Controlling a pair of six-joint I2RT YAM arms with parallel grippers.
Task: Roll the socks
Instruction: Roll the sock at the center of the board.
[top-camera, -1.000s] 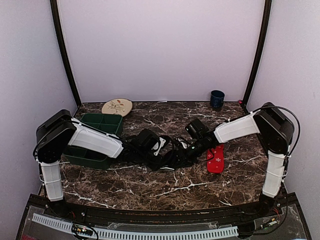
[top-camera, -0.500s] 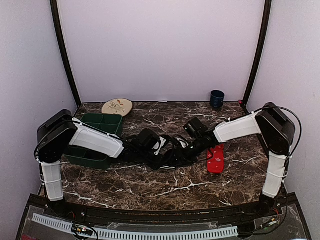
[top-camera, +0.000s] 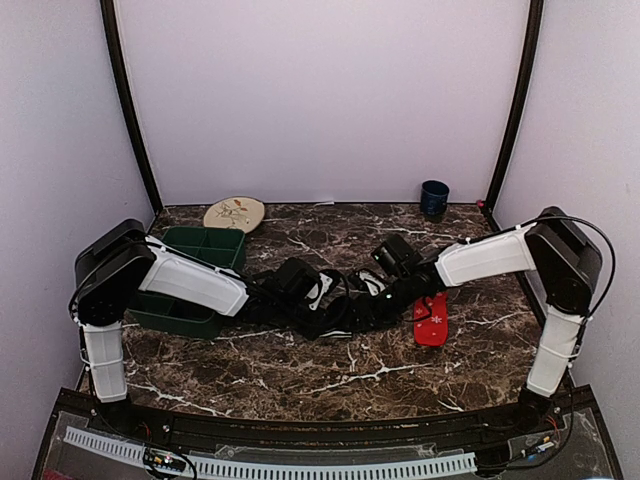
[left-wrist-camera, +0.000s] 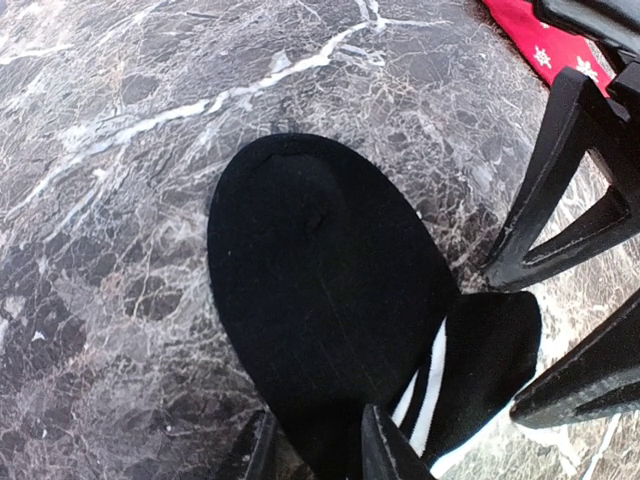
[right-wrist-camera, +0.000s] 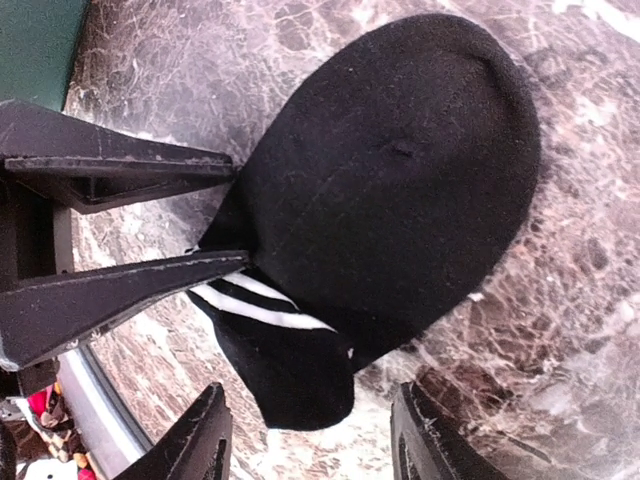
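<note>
The black sock (left-wrist-camera: 320, 290) lies folded over on the marble table, its white-striped cuff (left-wrist-camera: 432, 385) sticking out beneath the rounded toe part. My left gripper (left-wrist-camera: 320, 440) is part open on the black sock at the fold. My right gripper (right-wrist-camera: 310, 430) stands open, its fingers apart on either side of the cuff end (right-wrist-camera: 300, 385) without pinching it. In the top view both grippers meet at the table's centre over the black sock (top-camera: 335, 322). The red sock (top-camera: 432, 318) with white snowflakes lies flat just right of them, untouched.
A green divided tray (top-camera: 205, 245) sits under the left arm at the left. A round patterned plate (top-camera: 234, 213) lies at the back left and a dark blue cup (top-camera: 434, 198) at the back right. Purple walls enclose the table.
My right gripper has opened and let go of the sock's cuff, and its arm has drawn slightly back to the right. The left gripper stays part open.
</note>
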